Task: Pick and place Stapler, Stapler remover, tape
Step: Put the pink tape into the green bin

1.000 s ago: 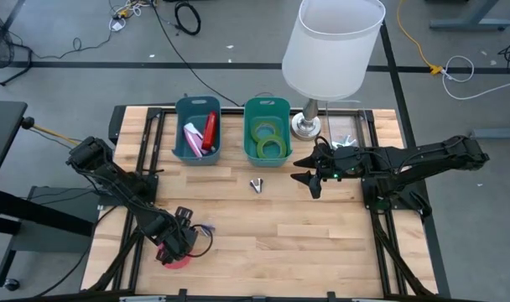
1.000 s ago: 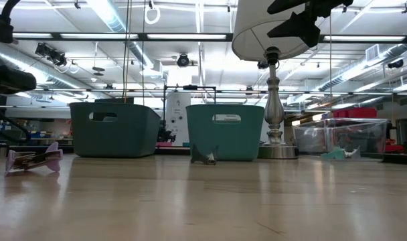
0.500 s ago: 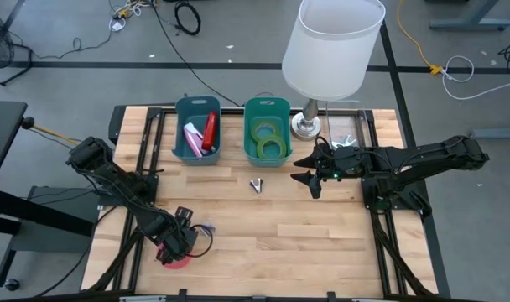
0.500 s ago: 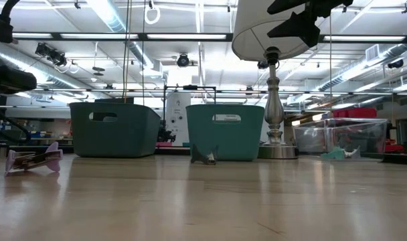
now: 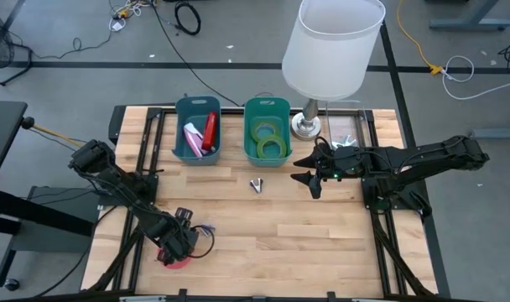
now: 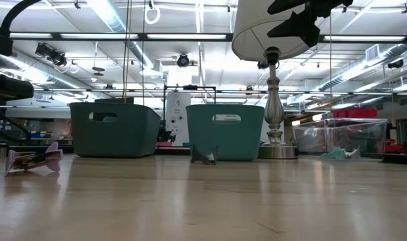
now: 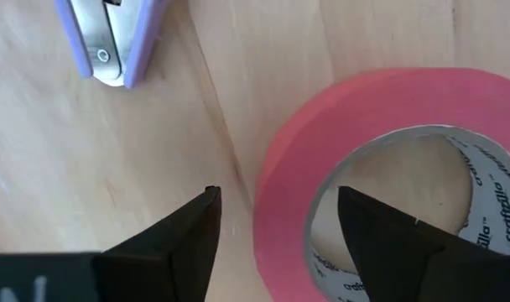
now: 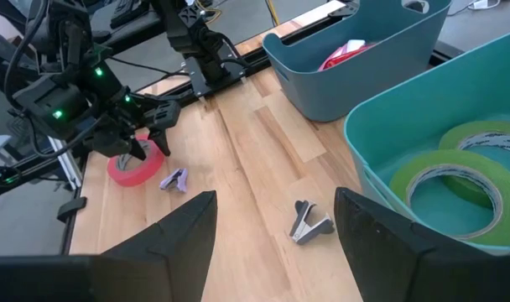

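Tape (image 7: 381, 168) wall between open left tool (image 7: 276, 220).

The wooden table (image 5: 322, 226) carries a lamp with a white shade (image 5: 332, 44) and a metal base (image 5: 305, 126) at its rear edge. Two teal bins (image 5: 198, 151) (image 5: 248, 134) stand left of the lamp base. A clear container (image 6: 337, 137) sits right of it.
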Controlling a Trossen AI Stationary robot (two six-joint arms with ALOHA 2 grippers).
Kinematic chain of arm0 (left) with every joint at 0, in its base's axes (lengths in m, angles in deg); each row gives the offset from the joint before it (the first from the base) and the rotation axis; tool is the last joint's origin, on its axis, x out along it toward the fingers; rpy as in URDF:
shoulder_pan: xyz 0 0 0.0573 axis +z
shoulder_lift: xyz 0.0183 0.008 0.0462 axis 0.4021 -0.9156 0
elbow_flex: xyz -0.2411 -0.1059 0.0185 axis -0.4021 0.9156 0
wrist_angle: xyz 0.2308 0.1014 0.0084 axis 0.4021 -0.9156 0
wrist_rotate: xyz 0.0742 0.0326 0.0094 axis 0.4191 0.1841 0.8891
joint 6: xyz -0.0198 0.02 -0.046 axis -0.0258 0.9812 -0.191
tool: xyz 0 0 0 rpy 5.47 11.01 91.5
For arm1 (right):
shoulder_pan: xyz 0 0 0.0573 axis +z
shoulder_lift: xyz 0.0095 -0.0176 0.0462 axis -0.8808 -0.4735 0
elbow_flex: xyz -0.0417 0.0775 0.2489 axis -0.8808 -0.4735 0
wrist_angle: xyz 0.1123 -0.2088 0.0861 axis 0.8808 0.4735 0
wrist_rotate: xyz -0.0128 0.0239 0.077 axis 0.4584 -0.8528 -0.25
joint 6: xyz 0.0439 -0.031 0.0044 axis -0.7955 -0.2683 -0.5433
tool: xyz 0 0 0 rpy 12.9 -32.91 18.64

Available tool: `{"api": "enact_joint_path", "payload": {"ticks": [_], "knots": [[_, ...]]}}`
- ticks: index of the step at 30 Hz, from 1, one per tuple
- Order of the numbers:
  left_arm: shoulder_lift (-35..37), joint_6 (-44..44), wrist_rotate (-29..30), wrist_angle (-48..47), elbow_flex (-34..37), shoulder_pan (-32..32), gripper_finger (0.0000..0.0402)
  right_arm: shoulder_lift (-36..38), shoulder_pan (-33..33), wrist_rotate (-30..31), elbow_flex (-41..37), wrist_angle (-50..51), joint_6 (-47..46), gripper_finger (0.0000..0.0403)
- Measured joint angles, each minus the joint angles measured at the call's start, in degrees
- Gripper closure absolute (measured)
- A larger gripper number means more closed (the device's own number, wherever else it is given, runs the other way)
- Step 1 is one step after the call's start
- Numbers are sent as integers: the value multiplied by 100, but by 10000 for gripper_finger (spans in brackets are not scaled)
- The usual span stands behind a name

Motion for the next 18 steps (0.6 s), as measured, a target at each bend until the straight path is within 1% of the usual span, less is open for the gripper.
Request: {"api": "enact_joint_path", "payload": {"ticks": [10, 18], "knots": [[0, -2, 19, 16, 0, 0, 251, 2, 0, -2, 2, -9, -37, 163], [1, 3, -25, 11, 0, 0, 294, 2, 0, -2, 0, -18, -37, 163]]}}
